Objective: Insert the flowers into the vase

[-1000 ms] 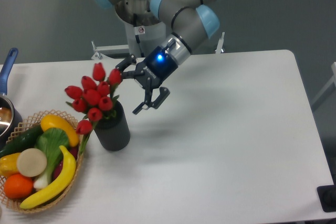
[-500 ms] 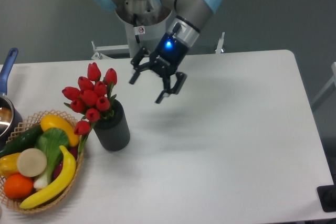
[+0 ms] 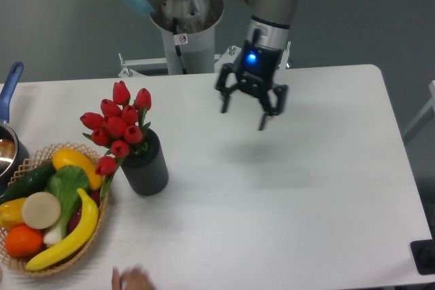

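The flowers [image 3: 119, 125], a bunch of red tulip buds on green stems, stand in the vase [image 3: 145, 166], a dark grey ribbed cylinder at the left of the white table. One bud droops over the vase's left side toward the basket. My gripper [image 3: 243, 115] hangs open and empty above the table's middle back, well to the right of the flowers and apart from them.
A woven basket [image 3: 35, 156] of fruit and vegetables sits at the front left, just left of the vase. A pot with a blue handle [image 3: 9, 87] is at the far left edge. A person's fingertips [image 3: 131, 280] show at the front edge. The robot base [image 3: 185, 32] stands behind the table.
The open gripper has swung away from the flowers, moving right and turning to point downward. The flowers stay in the vase. Fingertips have appeared at the front edge.
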`<state>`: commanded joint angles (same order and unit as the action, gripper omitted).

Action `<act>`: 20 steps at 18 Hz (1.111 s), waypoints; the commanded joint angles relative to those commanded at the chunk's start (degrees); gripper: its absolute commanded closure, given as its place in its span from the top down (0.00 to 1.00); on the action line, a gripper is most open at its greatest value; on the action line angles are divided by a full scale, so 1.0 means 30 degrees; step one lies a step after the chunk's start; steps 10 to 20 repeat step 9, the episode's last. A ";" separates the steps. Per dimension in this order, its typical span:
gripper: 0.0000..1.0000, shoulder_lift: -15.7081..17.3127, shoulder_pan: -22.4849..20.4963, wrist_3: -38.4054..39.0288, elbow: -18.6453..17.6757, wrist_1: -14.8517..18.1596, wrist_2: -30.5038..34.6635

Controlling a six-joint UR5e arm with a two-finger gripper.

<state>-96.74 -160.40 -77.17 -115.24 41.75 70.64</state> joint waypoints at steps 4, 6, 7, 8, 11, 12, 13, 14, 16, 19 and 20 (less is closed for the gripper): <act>1.00 -0.1911 0.0352 -0.0001 0.1879 0.0352 0.2229; 1.00 -0.2408 0.0352 -0.0001 0.1999 0.0439 0.3137; 1.00 -0.2642 0.0381 -0.0029 0.2057 0.0440 0.3635; 1.00 -0.2761 0.0411 -0.0030 0.2174 0.0440 0.4104; 1.00 -0.2849 0.0614 -0.0001 0.2146 0.0440 0.4370; 1.00 -0.2849 0.0614 -0.0001 0.2146 0.0440 0.4370; 1.00 -0.2849 0.0614 -0.0001 0.2146 0.0440 0.4370; 1.00 -0.2849 0.0614 -0.0001 0.2146 0.0440 0.4370; 1.00 -0.2849 0.0614 -0.0001 0.2146 0.0440 0.4370; 1.00 -0.2849 0.0614 -0.0001 0.2146 0.0440 0.4370; 1.00 -0.2849 0.0614 -0.0001 0.2146 0.0440 0.4370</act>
